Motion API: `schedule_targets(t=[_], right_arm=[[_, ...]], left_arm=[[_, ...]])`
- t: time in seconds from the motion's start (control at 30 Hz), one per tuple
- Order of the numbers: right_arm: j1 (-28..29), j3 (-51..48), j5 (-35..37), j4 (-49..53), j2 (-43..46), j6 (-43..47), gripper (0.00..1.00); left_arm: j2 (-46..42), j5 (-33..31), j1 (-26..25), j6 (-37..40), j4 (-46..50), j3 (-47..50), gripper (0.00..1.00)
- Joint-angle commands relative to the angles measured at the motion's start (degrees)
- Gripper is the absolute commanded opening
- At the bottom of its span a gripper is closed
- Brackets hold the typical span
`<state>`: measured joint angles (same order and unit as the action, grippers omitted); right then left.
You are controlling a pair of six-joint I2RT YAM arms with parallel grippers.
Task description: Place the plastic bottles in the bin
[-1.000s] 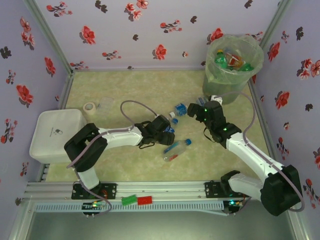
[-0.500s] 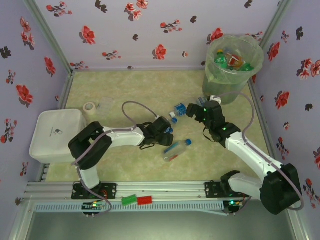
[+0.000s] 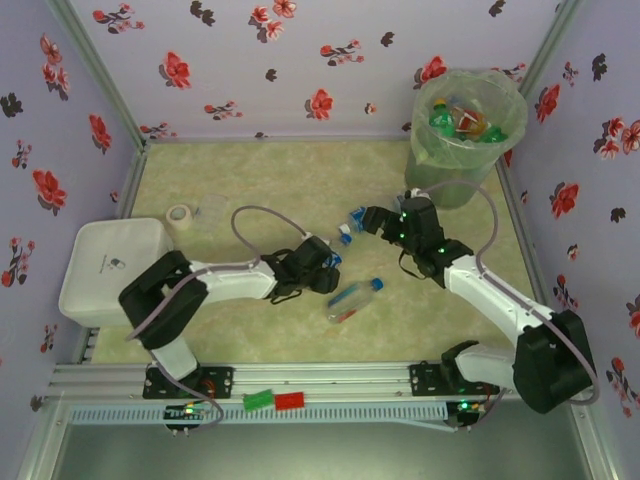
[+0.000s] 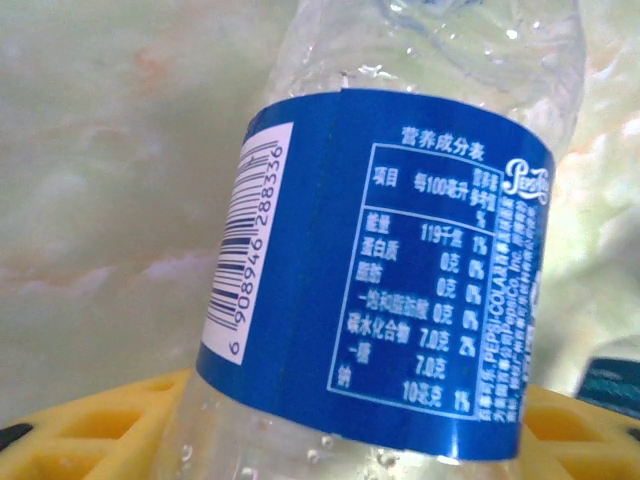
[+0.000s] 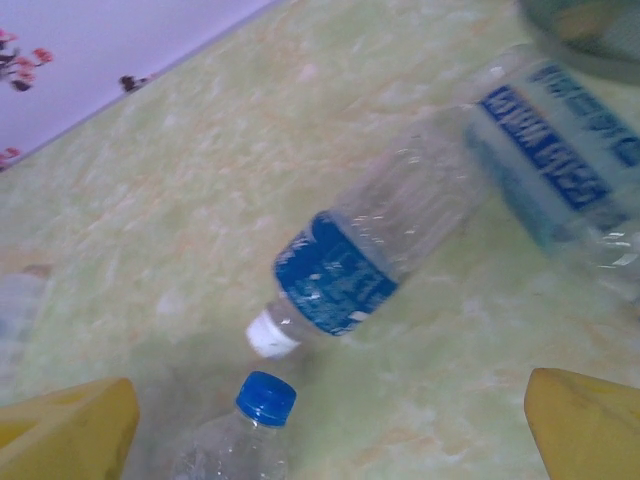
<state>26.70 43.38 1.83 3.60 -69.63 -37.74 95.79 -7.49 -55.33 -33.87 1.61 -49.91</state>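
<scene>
Two tools: left tool (image 3: 333,263) clamps blue-label bottle (image 4: 380,270). Right tool (image 3: 362,218) wide open, white-cap bottle (image 5: 340,270) and blue-cap bottle (image 5: 262,400) lie on worktop (image 3: 250,180) just ahead. Bin (image 3: 445,172) ahead-right of it.

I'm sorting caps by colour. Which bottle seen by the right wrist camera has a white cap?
The bottle with the dark blue label, lying on its side in the middle. The bottle just below it wears a blue cap.

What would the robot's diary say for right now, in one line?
left gripper: around blue-label bottle, grip unclear | right gripper: open, over loose bottles | bin: several bottles inside
</scene>
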Motion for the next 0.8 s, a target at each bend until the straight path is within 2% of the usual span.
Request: schedule_targets(t=[0.0,0.13,0.23,0.47,0.6,0.77], right_arm=[[0.4,2.7,-9.8,-7.9,-2.0,-2.6,1.0],[0.9,3.3,-19.0,-18.0,-5.6,-5.7,1.0],[2.1,4.8,-22.5,-22.0,-8.0,-6.7,1.0],[6.0,8.7,-24.6,-22.7,-11.7,-5.7,0.99],[6.8,9.0,-24.9,-23.2,-12.9,-6.7,1.0],[7.4,9.0,-26.5,-24.6,-13.8,-8.2,0.93]], left_arm=[[-6.7,-1.5,0.8,0.7,-7.8,2.8,0.51],[-12.3,0.1,2.7,0.6,-15.1,5.7,0.52],[-14.4,3.2,4.7,0.3,-19.8,6.8,0.52],[-14.8,12.1,7.4,1.0,-28.5,7.5,0.53],[-14.4,14.5,7.4,0.1,-31.3,8.2,0.54],[-14.0,15.2,7.4,-1.0,-35.3,9.2,0.55]])
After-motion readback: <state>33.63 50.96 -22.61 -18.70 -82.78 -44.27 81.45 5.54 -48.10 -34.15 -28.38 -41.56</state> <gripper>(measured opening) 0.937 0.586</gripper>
